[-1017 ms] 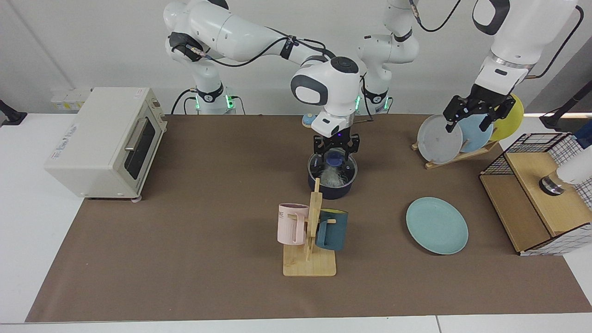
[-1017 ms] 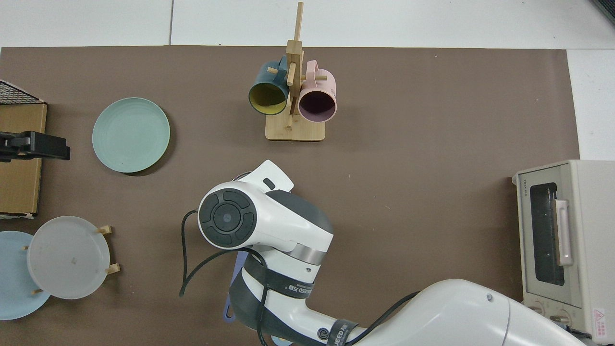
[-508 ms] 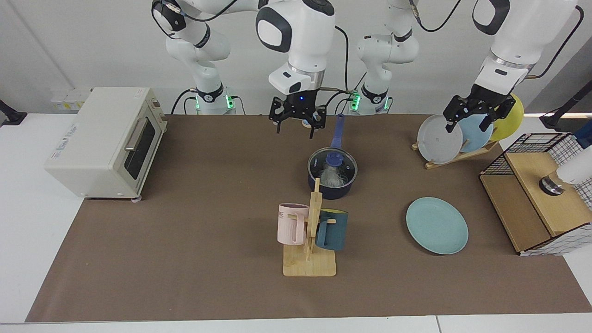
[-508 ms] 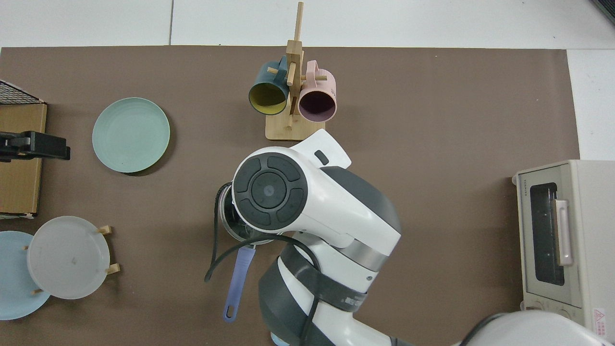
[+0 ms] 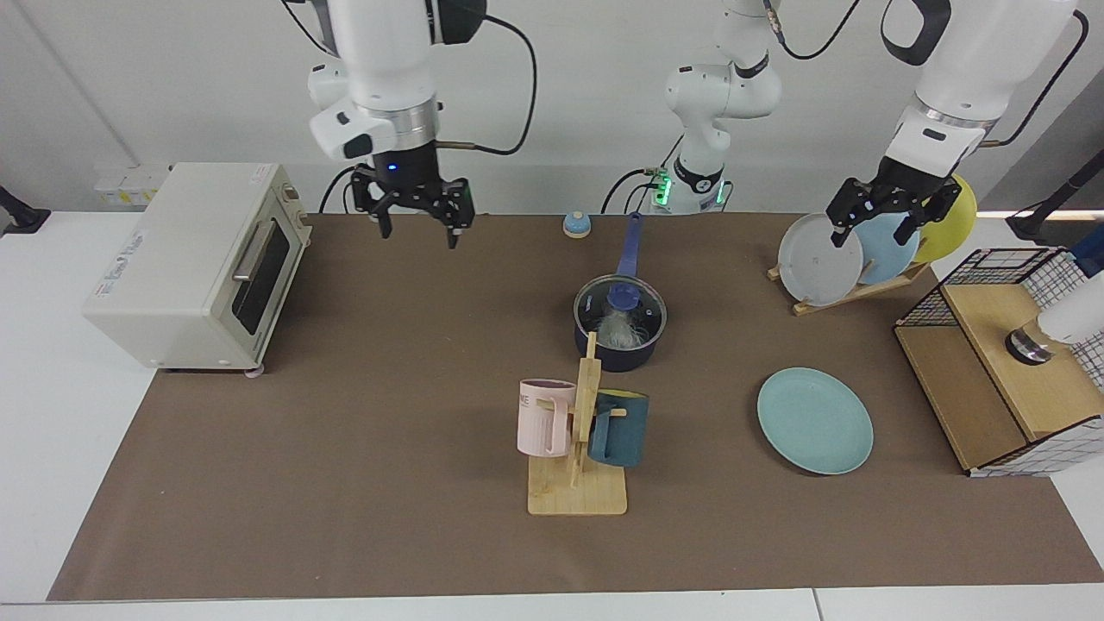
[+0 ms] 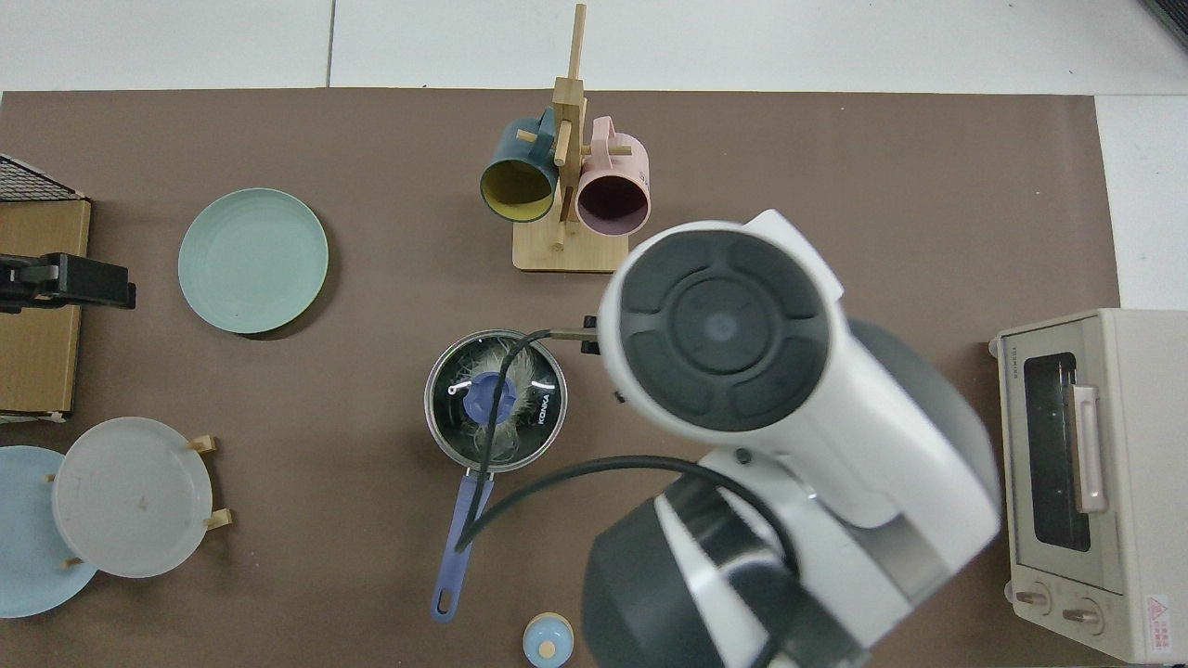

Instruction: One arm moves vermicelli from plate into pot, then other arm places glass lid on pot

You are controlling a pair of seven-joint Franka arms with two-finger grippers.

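Observation:
The dark pot stands mid-table with its blue handle pointing toward the arms' bases. On it sits the glass lid with its blue knob, and the whitish vermicelli shows through the glass. From above, the lid covers the pot and the vermicelli. The teal plate lies bare. My right gripper hangs open and holding nothing, high beside the toaster oven, far from the pot. High near the teal plate my left gripper waits, open.
A toaster oven stands at the view's left. The wooden mug tree with a pink and a teal mug is just in front of the pot. A plate rack, a wire-sided wooden box and a small blue bell-shaped thing are also here.
My right gripper has let go of the lid's knob, risen and swung away toward the toaster oven. The lid stays on the pot. The left arm has not moved.

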